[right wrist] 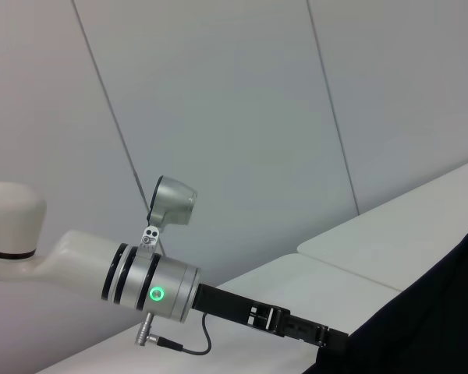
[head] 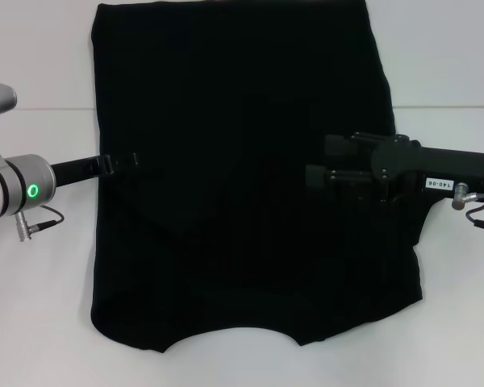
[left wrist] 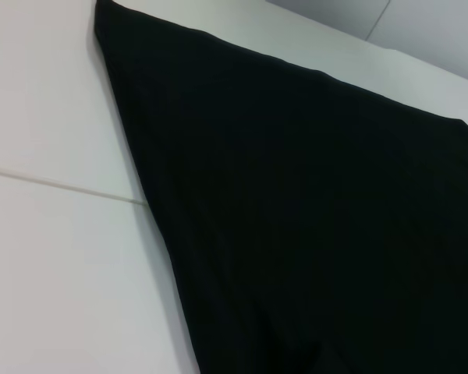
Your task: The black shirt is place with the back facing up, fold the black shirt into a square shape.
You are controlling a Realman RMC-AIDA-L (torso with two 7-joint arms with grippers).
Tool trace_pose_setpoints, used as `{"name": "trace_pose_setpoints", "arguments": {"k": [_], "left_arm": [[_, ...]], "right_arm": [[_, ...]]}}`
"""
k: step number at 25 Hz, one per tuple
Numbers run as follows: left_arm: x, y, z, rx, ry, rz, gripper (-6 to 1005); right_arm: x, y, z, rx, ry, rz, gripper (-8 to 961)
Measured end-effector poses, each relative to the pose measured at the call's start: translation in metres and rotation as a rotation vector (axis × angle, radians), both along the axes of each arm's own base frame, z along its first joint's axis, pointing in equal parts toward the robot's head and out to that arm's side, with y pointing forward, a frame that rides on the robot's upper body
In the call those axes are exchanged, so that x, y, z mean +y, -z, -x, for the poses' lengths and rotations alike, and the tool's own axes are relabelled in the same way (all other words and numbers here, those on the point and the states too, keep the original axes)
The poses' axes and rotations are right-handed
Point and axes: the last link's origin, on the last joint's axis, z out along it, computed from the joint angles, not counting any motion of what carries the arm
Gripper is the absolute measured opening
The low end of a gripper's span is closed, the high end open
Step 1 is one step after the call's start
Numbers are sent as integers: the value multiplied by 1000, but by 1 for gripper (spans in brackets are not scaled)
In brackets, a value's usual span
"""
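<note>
The black shirt (head: 234, 161) lies flat on the white table (head: 32, 306), its curved neckline at the near edge and only its left side folded in. My left gripper (head: 131, 160) reaches in over the shirt's left edge at mid-height, black against black cloth. From the right, my right gripper (head: 313, 177) is raised over the shirt's right half. The left wrist view shows only the shirt (left wrist: 312, 210), bare table and a bit of the wall. In the right wrist view the left gripper (right wrist: 327, 338) meets the shirt's edge (right wrist: 437, 319).
The table has a seam line (head: 56, 110) running across under the shirt. White table surface lies on both sides of the shirt and along the near edge. A pale panelled wall (right wrist: 242, 117) stands behind the table.
</note>
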Motion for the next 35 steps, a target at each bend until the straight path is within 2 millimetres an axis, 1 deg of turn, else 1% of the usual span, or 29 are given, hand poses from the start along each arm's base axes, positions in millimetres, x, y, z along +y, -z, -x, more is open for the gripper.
{"name": "trace_pose_setpoints", "arguments": {"k": [4, 15, 22, 26, 35], "left_arm": [[1, 4, 1, 6, -14, 6, 904], [2, 5, 4, 24, -32, -14, 518], [0, 3, 11, 38, -55, -36, 559], [-1, 5, 11, 37, -56, -30, 582], [-2, 11, 6, 26, -39, 4, 581]], "right_arm": [[0, 0, 0, 1, 2, 0, 767], [0, 0, 0, 1, 3, -1, 762], [0, 0, 0, 3, 3, 0, 758], [0, 0, 0, 3, 3, 1, 756], [-1, 0, 0, 4, 1, 2, 751]]}}
